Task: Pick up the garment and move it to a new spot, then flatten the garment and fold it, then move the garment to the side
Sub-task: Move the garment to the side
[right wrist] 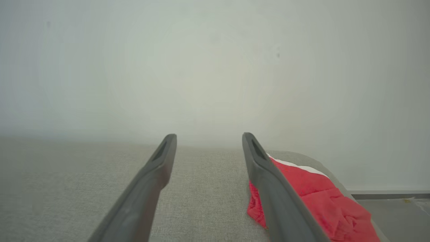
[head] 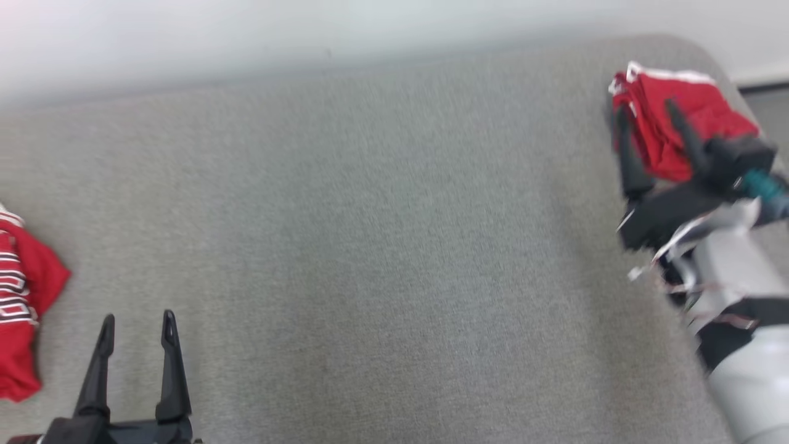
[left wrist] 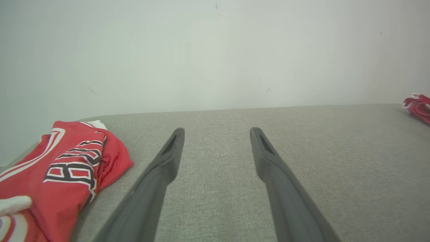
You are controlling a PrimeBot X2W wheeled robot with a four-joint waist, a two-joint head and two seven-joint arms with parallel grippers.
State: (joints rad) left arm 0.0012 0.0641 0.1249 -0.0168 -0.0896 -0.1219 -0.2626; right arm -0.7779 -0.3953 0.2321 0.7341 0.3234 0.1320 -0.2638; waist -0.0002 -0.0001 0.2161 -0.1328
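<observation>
Head view: a grey woven-fabric surface (head: 370, 216) carries two red garments. The folded red garment with white trim (head: 709, 114) lies at the far right corner. The right gripper (head: 644, 111) hovers at it, spread wide and empty. A loose red lettered jersey (head: 24, 290) sits at the left edge, near the left gripper (head: 138, 319), also spread and empty.

Left wrist view: the jersey lies beside the fingers.

Right wrist view: the folded garment lies just beside one finger. The move to the side appears done; next, the fingers would need to draw back from the cloth.
</observation>
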